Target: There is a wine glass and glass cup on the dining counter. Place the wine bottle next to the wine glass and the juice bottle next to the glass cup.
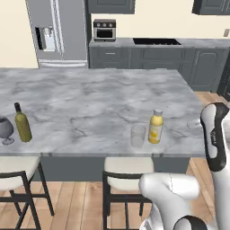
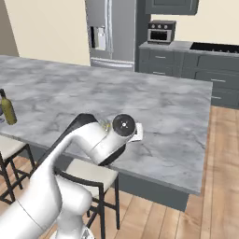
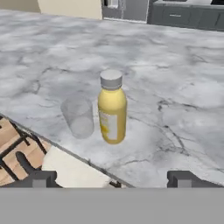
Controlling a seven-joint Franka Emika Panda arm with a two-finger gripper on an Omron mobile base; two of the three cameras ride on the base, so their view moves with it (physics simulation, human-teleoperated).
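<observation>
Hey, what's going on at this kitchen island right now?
A white robot arm is at the dining counter, its gripper open and empty, jaws wide, facing the juice bottle, which stands upright close beside the glass cup. Farther along the near edge, the wine bottle stands right beside the wine glass. Both pairs look set.

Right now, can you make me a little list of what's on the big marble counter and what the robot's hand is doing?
counter: dining counter, grey-white marble, stools tucked under its near edge
wine bottle: upright near the left end
wine glass: just left of the wine bottle
juice bottle: upright near the front edge
glass cup: upright beside the juice bottle, close to it
hand: open, empty, back from the juice bottle and pointed at it
task state: both bottles stand by their glasses
</observation>
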